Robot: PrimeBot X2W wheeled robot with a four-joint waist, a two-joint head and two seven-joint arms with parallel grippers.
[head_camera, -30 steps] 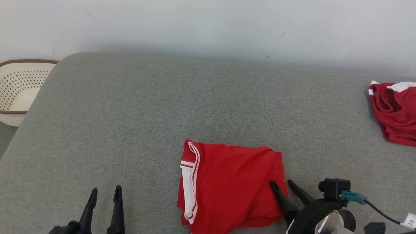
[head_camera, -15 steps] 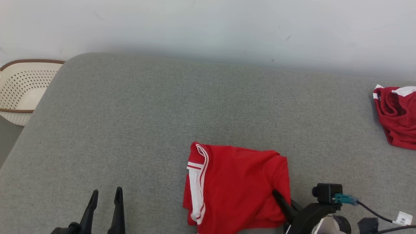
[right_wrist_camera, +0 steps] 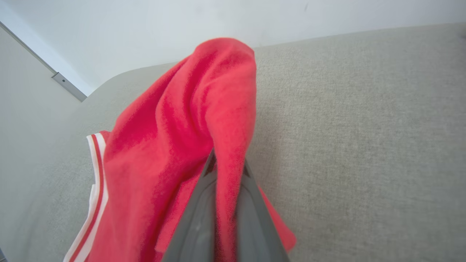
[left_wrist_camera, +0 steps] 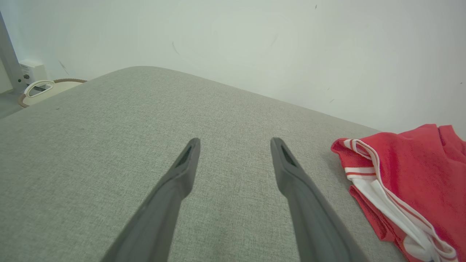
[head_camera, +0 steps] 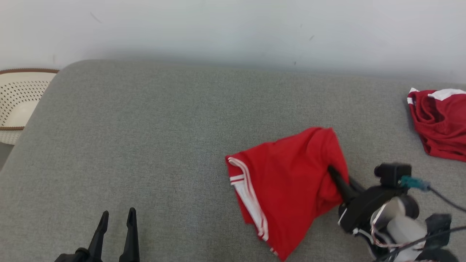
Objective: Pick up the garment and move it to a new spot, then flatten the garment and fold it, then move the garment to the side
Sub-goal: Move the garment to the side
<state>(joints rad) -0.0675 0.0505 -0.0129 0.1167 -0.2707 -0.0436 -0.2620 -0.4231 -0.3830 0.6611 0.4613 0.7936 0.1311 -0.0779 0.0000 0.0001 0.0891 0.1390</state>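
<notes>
2 claws on your feed, operator?

Both, desk. My right claw [head_camera: 335, 174] sits at 4 o'clock in the head view, pinched tight on the red garment [head_camera: 287, 182]. In its own wrist view the cloth is drawn up between the 2 fingers and drapes over their tips.

Where is the garment lying?

Right of centre on the grey counter [head_camera: 145, 145], around 4 o'clock. The gripped end is pulled up into a peak. The rest slopes away toward 7 o'clock, and the white-striped hem [head_camera: 251, 196] lies low against the counter.

And your left?

My left claw [head_camera: 118, 211] is at 7 o'clock, fingers spread wide with nothing between them, well apart from the garment. From its wrist view I see the striped hem off at 4 o'clock.

Anything else out there?

I have 1 other red bundle [head_camera: 440, 123] bunched at 3 o'clock near the counter's edge, and a perforated cream basket [head_camera: 18, 98] beside the counter at 9 o'clock.
</notes>
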